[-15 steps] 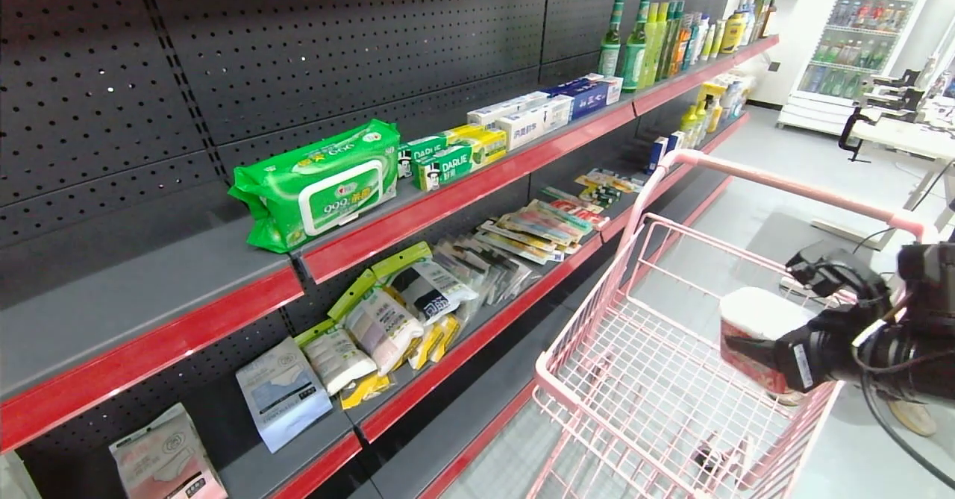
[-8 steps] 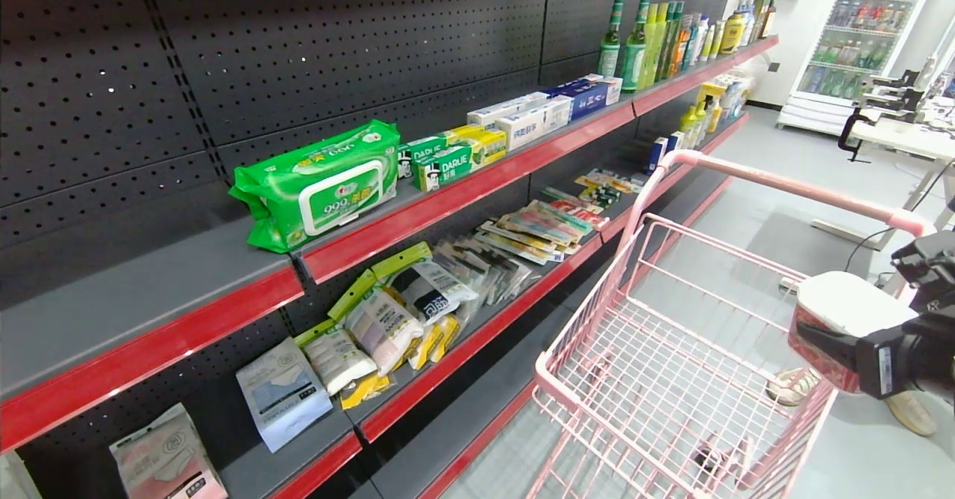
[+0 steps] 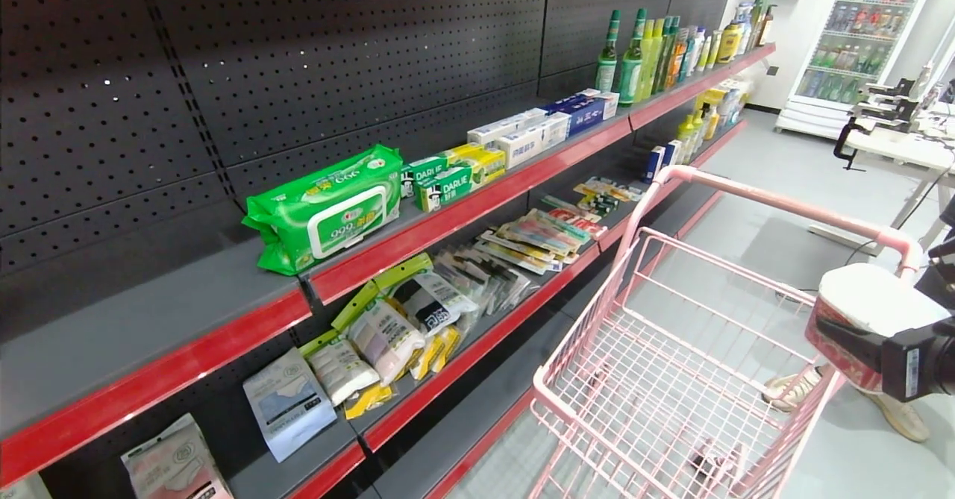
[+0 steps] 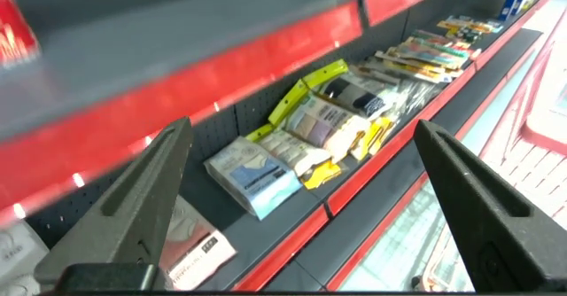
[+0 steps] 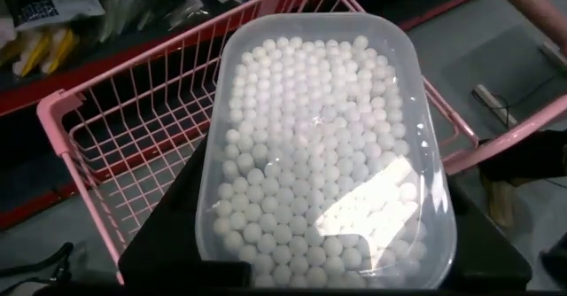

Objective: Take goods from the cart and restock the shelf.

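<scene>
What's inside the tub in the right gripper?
Packed small white balls fill the tub edge to edge, seen through its clear lid. Deeper layers are hidden under the top one, and the right gripper covers the tub's lower walls.

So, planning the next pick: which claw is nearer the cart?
Right. The right claw, holding a tub, hangs over the rim of the cart; the left claw faces the shelf, with the cart off to one side.

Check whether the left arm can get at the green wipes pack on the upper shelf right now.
Probably yes. The left gripper is open and empty, and the green wipes pack lies at the front edge of the upper shelf with nothing in front of it.
</scene>
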You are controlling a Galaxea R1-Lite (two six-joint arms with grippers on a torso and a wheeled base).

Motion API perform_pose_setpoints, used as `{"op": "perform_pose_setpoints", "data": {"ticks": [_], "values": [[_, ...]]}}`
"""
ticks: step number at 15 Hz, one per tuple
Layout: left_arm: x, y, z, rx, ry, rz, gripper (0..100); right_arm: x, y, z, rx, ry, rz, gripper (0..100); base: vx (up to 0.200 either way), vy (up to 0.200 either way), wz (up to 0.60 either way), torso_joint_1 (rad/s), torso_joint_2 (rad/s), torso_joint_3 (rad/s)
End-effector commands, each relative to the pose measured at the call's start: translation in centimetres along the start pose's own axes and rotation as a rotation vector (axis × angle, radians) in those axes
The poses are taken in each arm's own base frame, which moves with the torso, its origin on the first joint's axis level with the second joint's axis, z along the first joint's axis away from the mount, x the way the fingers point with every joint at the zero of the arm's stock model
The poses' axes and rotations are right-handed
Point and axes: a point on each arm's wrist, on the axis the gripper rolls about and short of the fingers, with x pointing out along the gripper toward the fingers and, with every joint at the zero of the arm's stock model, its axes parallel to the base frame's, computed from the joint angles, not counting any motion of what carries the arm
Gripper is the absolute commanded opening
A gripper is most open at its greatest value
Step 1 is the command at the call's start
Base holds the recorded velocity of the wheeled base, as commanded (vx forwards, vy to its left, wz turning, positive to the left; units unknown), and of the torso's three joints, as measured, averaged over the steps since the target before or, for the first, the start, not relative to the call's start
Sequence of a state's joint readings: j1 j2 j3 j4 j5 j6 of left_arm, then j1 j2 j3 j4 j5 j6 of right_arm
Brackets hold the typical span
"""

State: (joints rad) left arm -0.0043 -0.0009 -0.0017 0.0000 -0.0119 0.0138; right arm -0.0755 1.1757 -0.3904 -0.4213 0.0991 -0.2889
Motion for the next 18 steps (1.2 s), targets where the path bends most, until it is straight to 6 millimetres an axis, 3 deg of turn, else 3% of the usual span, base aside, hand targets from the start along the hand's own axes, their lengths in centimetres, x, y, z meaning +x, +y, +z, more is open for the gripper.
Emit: {"op": "perform_pose_setpoints", "data": {"ticks": [1,18], "values": [[0.01,0.00,0.00,0.000,0.001,-0.001,100,-0.05,-0.03,0.04,-0.001,-0.003,-0.002,0,0.000,0.000,0.00,0.246,-0.60,-0.349],[0.01,0.00,0.00,0.000,0.001,-0.001,100,0.28,-0.10,0.11,-0.004,0.003,0.004,0,0.000,0.000,0.00,0.173,-0.39,-0.220]]}}
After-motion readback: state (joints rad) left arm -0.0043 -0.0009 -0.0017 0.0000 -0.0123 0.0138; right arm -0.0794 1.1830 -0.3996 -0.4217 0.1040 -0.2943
